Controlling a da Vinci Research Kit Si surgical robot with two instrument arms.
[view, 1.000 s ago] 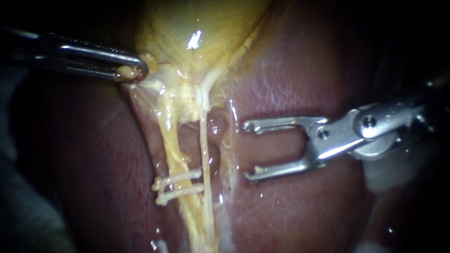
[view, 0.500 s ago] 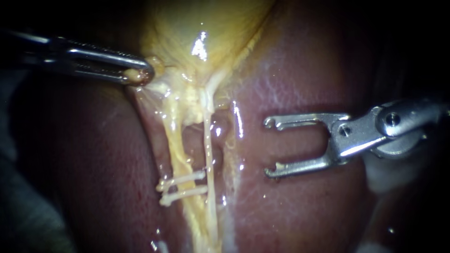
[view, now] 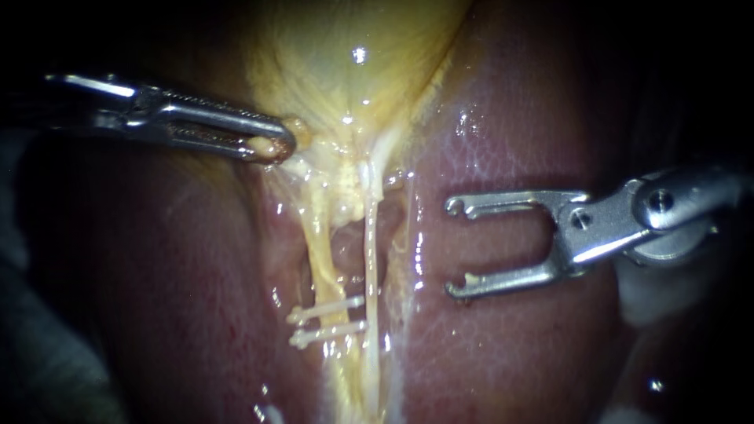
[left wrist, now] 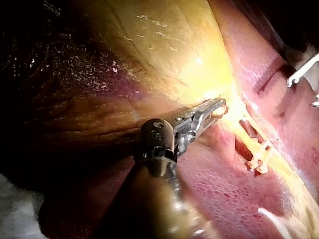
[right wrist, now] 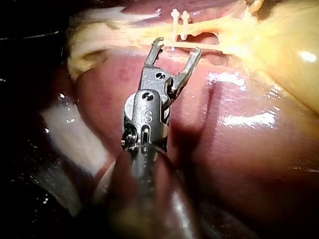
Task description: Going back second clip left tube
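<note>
Two white clips [view: 326, 320] lie across the yellow left tube [view: 318, 251], one just below the other. A thinner pale right tube [view: 369, 251] runs beside it. My left instrument [view: 271, 145] is shut on tissue at the neck of the yellow gallbladder [view: 353, 63]. My right instrument [view: 455, 248] stands over the liver [view: 503, 126], right of both tubes, its forked jaws open, empty and pointing at them. The left wrist view shows the left instrument [left wrist: 214, 107] gripping near the clips [left wrist: 259, 162]. In the right wrist view the right instrument [right wrist: 178, 47] sits just short of the clips [right wrist: 178, 20].
Liver [view: 181, 275] also lies left of the tubes, wet and glistening. A pale white strip of material [right wrist: 75, 139] lies beside my right instrument's shaft, and it shows under that instrument's wrist in the endoscope view [view: 652, 302].
My right instrument drew back to the right, away from the tubes, jaws still open. My left instrument shifted right with its held tissue, carrying the tubes and clips that way.
</note>
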